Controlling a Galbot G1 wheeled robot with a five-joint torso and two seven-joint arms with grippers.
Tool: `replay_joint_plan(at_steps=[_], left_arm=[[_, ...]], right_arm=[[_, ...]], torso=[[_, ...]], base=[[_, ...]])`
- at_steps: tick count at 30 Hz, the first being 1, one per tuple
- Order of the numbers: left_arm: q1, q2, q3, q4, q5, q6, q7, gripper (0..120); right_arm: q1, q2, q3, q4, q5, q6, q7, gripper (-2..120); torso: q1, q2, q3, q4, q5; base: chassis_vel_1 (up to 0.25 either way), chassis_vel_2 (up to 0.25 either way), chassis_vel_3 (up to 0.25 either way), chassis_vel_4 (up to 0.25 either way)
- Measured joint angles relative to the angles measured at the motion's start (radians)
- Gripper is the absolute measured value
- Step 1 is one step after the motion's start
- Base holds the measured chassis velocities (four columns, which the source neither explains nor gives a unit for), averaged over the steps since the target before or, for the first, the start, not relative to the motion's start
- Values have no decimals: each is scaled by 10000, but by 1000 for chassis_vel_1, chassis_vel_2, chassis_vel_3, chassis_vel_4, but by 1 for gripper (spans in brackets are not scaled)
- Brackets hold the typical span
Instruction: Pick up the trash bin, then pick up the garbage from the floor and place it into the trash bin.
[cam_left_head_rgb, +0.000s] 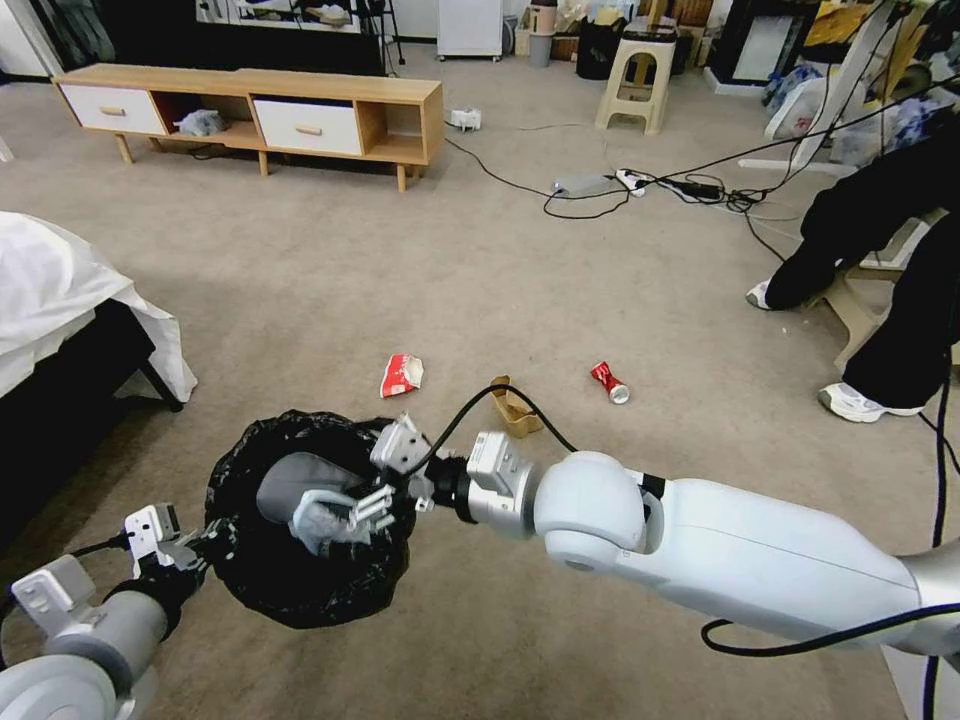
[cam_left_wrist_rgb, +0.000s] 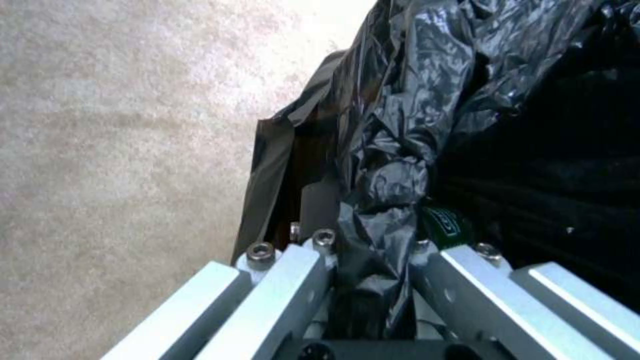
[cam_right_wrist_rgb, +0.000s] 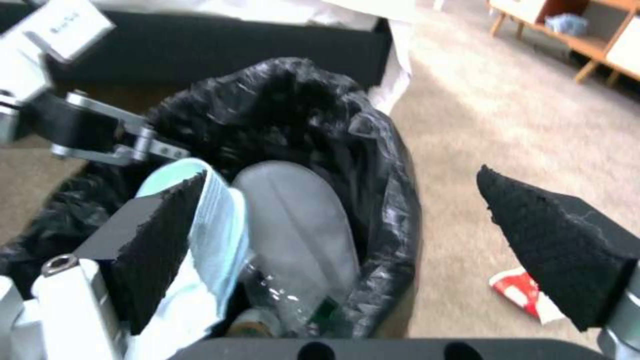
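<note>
Two grippers are busy at the trash bin (cam_left_head_rgb: 300, 590) right now. I see the bin low in front of me in the head view. It is small and round, and a crinkly, shiny black bag is folded over its rim. It sits above the flat beige carpet (cam_left_head_rgb: 400, 280).

My left gripper (cam_left_head_rgb: 205, 545) is at the bin's left edge. In the left wrist view its silver metal fingers (cam_left_wrist_rgb: 280, 280) are squeezed together on a bunched fold of the black bag (cam_left_wrist_rgb: 387, 200), so it has a firm hold on the rim.

My right gripper (cam_left_head_rgb: 370, 510) reaches over the mouth of the bin from the right. Its jaws are spread wide. In the right wrist view I see the two rough black foam pads (cam_right_wrist_rgb: 167, 235) far apart. A light blue face mask lies against one pad, but the jaws are not pinching it. Down inside the bin there is a smooth grey patch (cam_right_wrist_rgb: 300, 220), and clear crinkled plastic with a bit of green label (cam_right_wrist_rgb: 323, 312) at the bottom.

Three pieces of garbage lie on the carpet past the bin. The red-white snack wrapper (cam_left_head_rgb: 402, 375) is flat and wrinkled. The brown paper box (cam_left_head_rgb: 514, 408) is crumpled, and it sits just behind my right wrist. The red can (cam_left_head_rgb: 609, 382) is crushed and lies on its side, farther to the right.

A low wooden cabinet (cam_left_head_rgb: 250, 115) with white drawers stands far back, and a bed with a white sheet (cam_left_head_rgb: 60, 290) is on my left.
</note>
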Motion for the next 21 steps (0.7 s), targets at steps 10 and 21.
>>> replay_joint_plan(at_steps=[10, 21], left_arm=[[-3, -76, -3, -28, 6, -1, 2, 1], [-18, -134, 64, -32, 93, -28, 23, 1]], right_arm=[[239, -73, -454, 201, 342, 72, 8, 100], [69, 35, -353, 183, 1354, -82, 756, 100]], torso=[[-1, 1, -3, 0, -5], [0, 1, -2, 0, -1]], base=[[0, 0, 0, 0], [0, 0, 0, 0]])
